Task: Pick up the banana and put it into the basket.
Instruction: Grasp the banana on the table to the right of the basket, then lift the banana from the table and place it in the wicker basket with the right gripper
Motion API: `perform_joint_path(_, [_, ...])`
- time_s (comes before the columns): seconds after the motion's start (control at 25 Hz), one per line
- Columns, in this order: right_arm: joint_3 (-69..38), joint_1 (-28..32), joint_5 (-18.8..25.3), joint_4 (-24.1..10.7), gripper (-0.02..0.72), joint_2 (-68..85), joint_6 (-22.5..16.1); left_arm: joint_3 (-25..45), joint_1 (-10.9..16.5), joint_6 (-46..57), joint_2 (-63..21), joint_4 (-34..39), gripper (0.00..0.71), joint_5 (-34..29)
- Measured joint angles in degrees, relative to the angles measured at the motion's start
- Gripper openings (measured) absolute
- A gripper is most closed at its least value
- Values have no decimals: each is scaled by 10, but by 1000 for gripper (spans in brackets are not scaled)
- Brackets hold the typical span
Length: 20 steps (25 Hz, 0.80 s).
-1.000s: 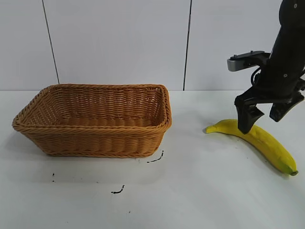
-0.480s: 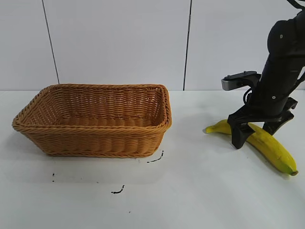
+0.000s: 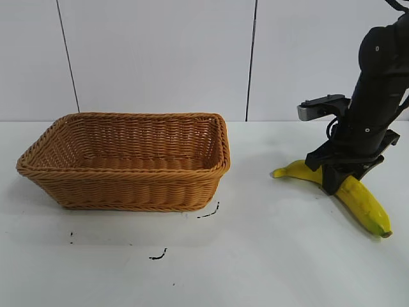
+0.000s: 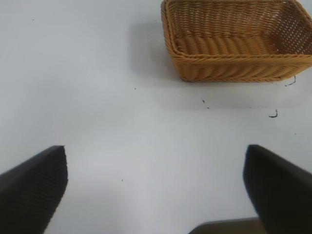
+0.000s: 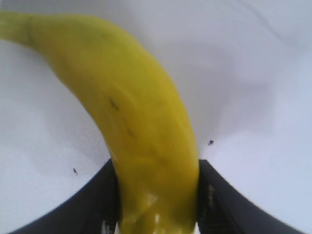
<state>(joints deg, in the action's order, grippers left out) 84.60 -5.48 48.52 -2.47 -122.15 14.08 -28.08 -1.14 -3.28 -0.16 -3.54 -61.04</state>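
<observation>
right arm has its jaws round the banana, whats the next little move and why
Probably a short straight lift. The right gripper has its jaws pressed against both sides of the banana, seen clearly in the wrist view, but the fruit still sits low over the table and well right of the basket. Raising it first should clear the braided rim before carrying it left.

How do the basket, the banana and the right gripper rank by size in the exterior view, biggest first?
1. basket, clearly largest.
2. banana, long but slim.
3. right gripper, shut on the banana; it looks smallest, though it blends into the dark arm, so this is less sure.
</observation>
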Motion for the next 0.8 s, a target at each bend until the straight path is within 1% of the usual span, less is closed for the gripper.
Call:
perform_joint_path(0.2, [108, 0, 112, 15, 321, 26, 0, 0, 0, 0, 0, 0, 695, 0])
perform_joint_path(0.28, [147, 0, 146, 25, 321, 28, 0, 0, 0, 0, 0, 0, 695, 0])
perform_joint_path(0.44, [210, 0, 186, 30, 321, 28, -1, 0, 0, 0, 0, 0, 695, 0])
perform_joint_path(0.52, [234, -6, 198, 28, 321, 28, -1, 0, 0, 0, 0, 0, 695, 0])
perform_joint_path(0.6, [255, -21, 201, 25, 321, 28, 4, 0, 0, 0, 0, 1, 695, 0])
perform_joint_path(0.8, [290, -96, 184, 20, 321, 28, 27, 0, 0, 0, 0, 1, 695, 0])
